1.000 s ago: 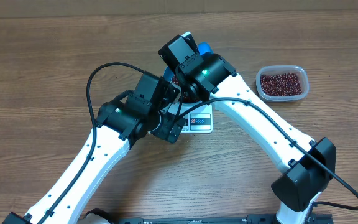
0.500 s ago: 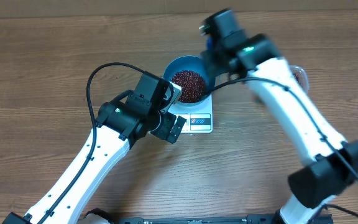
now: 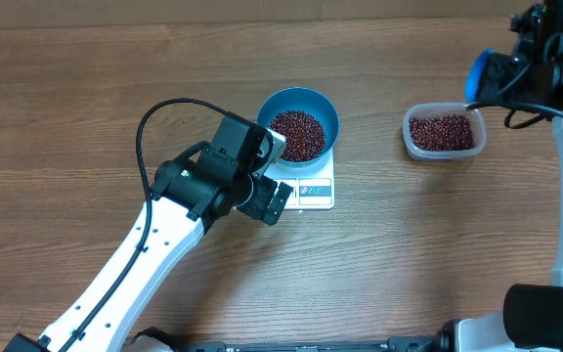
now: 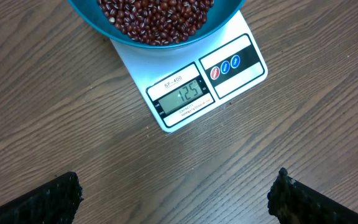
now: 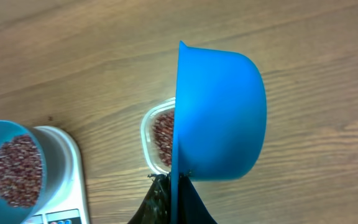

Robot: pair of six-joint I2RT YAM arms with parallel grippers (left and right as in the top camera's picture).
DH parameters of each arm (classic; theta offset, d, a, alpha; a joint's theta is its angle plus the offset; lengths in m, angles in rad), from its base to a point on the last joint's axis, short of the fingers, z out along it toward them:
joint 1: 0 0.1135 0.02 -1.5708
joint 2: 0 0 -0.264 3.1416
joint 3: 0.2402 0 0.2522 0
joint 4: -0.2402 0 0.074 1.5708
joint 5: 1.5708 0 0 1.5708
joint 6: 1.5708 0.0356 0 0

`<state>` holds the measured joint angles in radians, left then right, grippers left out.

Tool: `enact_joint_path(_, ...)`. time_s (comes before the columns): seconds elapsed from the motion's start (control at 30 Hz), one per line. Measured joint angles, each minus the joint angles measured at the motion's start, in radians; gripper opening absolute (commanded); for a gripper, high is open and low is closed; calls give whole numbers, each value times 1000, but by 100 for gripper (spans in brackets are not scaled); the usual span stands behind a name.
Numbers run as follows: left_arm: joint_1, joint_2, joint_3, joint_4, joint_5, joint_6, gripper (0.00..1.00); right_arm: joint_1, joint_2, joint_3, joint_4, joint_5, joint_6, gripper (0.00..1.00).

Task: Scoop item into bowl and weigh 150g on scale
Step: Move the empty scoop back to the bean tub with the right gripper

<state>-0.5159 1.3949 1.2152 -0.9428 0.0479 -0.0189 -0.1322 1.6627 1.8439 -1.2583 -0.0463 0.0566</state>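
Observation:
The blue bowl [image 3: 299, 130] stands on the white scale [image 3: 313, 193] with a heap of red-brown beans [image 3: 297, 134] in it. The left wrist view shows the bowl [image 4: 225, 18] at the top and the scale [image 4: 135, 68] display reading 125. My left gripper [image 4: 176, 202] hangs open over bare wood just in front of the scale, nothing between its fingers. At the far right, my right gripper [image 5: 176, 186] is shut on the handle of a blue scoop [image 5: 219, 112], held on edge above the table beside the tub. The scoop's inside is hidden.
A clear plastic tub [image 3: 443, 132] of beans sits right of the scale; the scoop partly hides it in the right wrist view [image 5: 157, 140]. My left arm [image 3: 164, 225] runs from the bottom left up to the scale. Bare wooden table lies all around.
My right arm has swung from over the bowl to the far right, carrying the scoop past the tub. The bowl now shows in full. The left arm has not moved.

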Motion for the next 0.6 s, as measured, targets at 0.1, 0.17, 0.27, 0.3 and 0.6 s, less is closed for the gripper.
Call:
enact_joint_path(0.1, 0, 0, 0, 0, 0, 0, 99, -5, 8, -35, -2, 13, -5, 4)
enact_joint_path(0.17, 0, 0, 0, 0, 0, 0, 100, -3, 42, -80, 0, 23, -6, 4)
enact_joint_path(0.27, 0, 0, 0, 0, 0, 0, 99, -3, 90, -128, 8, 45, -8, 4)
enact_joint_path(0.3, 0, 0, 0, 0, 0, 0, 99, -3, 103, -138, 6, 48, -8, 4)
enact_joint_path(0.6, 0, 0, 0, 0, 0, 0, 99, -3, 152, -145, 1, 75, -13, 4)
